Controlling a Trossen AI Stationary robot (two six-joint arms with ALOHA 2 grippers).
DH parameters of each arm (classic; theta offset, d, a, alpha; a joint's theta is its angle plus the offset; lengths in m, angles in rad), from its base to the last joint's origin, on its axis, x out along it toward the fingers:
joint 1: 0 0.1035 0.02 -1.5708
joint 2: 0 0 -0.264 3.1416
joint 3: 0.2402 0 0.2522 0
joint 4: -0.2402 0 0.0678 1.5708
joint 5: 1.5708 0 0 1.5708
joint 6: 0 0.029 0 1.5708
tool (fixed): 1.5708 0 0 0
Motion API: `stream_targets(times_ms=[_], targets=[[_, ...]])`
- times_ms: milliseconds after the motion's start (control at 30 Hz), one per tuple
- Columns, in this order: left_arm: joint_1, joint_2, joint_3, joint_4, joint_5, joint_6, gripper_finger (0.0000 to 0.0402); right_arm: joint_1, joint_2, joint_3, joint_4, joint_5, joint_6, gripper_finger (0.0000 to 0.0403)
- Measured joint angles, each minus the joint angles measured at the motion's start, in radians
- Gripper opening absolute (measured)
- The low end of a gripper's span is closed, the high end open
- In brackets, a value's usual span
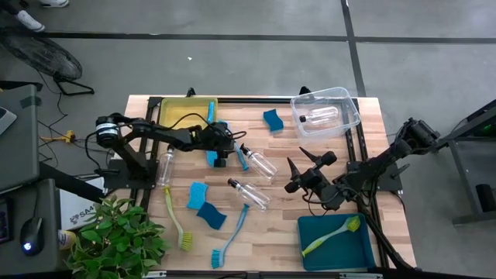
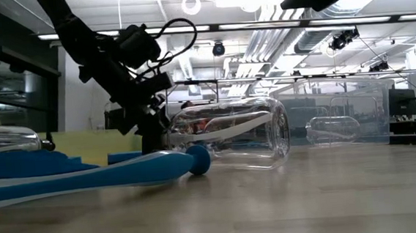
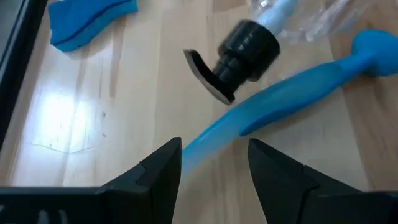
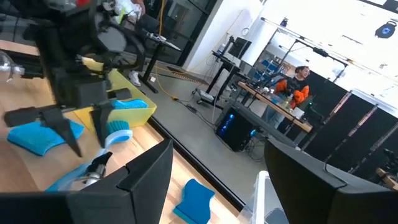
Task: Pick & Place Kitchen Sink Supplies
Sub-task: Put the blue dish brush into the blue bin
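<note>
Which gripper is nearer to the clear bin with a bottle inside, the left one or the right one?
The right. The right gripper is open just below the clear bin in the high view; the left gripper is farther off, open over a blue brush.

Sponges (image 1: 206, 204), bottles (image 1: 249, 193), brushes (image 1: 231, 235) scattered flat.

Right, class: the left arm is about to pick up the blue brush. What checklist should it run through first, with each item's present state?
1. Left gripper open: ok, its fingers stand apart.
2. Blue brush handle lined up with the gap: ok, it runs in between the fingers, not gripped yet.
3. Grasp free of neighbours: not ok, the bottle's black top lies right by the handle.
4. Gripper low enough to close: cannot tell.
5. Right gripper out of the way: ok, open, empty, well apart.
6. Room in the teal bin: ok, it holds only a yellow-green brush.
</note>
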Motion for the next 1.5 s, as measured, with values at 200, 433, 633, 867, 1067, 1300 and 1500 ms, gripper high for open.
stream_targets(times_ms=[200, 433, 633, 867, 1067, 1300, 1500], targets=[[0.0, 0.053, 0.101, -0.076, -0.001, 0.022, 0.0179, 0.0, 0.0, 0.0, -0.038, -0.017, 0.038, 0.0248], [0.0, 0.095, 0.183, -0.25, -0.002, 0.07, 0.0179, 0.005, 0.0, 0.0, -0.056, -0.028, 0.049, 0.0248], [0.0, 0.095, 0.208, -0.298, 0.002, 0.123, 0.0179, 0.005, 0.0, 0.0, -0.076, -0.027, 0.053, 0.0248], [0.0, 0.095, 0.215, -0.32, 0.004, 0.125, 0.0179, 0.005, 0.0, 0.0, -0.141, -0.035, 0.129, 0.0248], [0.0, 0.115, 0.216, -0.317, 0.003, 0.151, 0.0179, 0.005, 0.0, 0.0, -0.153, -0.043, 0.153, 0.0248], [0.0, 0.151, 0.216, -0.294, -0.041, 0.156, 0.0178, 0.005, 0.0, 0.0, -0.154, -0.075, 0.154, 0.0248], [-0.001, 0.153, 0.216, -0.286, -0.083, 0.156, 0.0138, 0.005, 0.0, 0.0, -0.156, -0.076, 0.154, 0.0248]])
